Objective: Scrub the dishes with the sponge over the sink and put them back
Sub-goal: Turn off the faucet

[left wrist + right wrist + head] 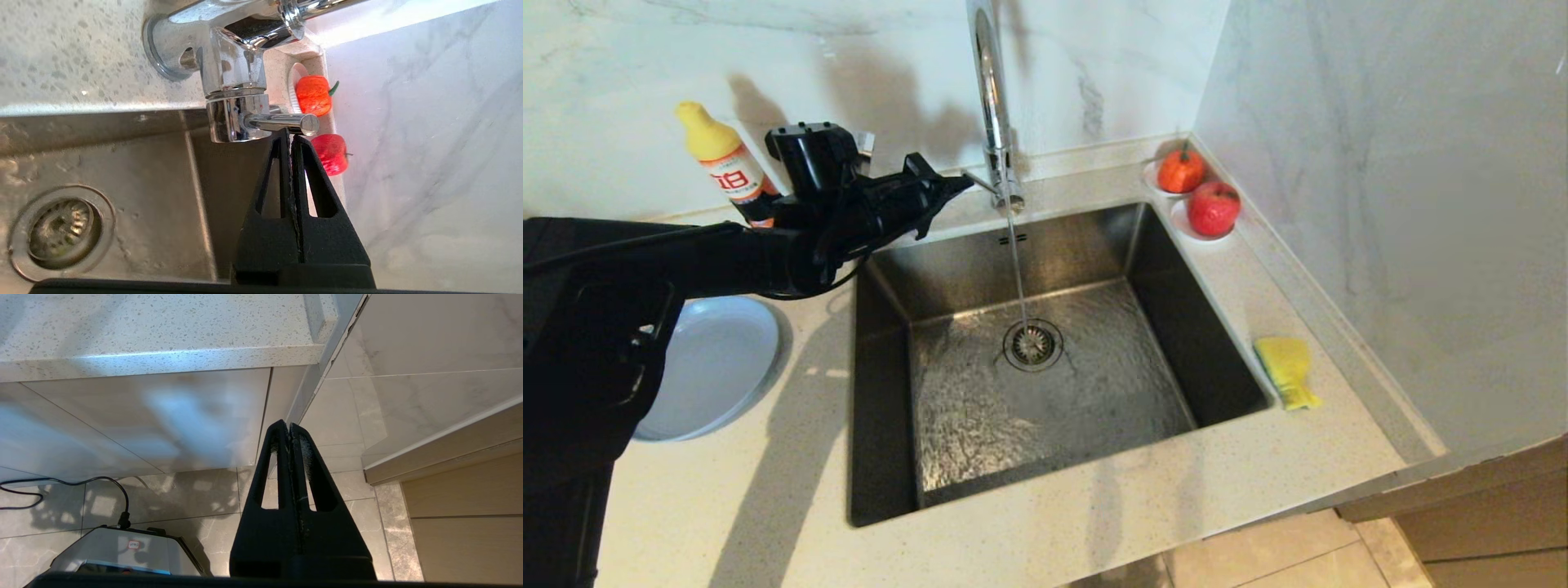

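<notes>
My left gripper (pixel 956 186) is shut and empty, its tips against the tap's lever (pixel 286 122) at the back of the steel sink (pixel 1045 457). A thin stream of water runs from the tap (pixel 992 106) onto the round drain (pixel 1033 343). One of the dishes, a pale bluish-white plate (pixel 719 359), lies on the counter left of the sink, partly hidden by my left arm. On the counter to the right of the sink lies the yellow sponge (pixel 1288 369). My right gripper (pixel 289 426) hangs shut and empty in front of the counter edge, over the floor.
A yellow-capped bottle (pixel 727 159) stands at the back left behind my left arm. Two small white saucers with red fruit (pixel 1213 208) sit in the back right corner by the marble wall (pixel 1380 204). A grey device and cable (pixel 118 547) lie on the floor.
</notes>
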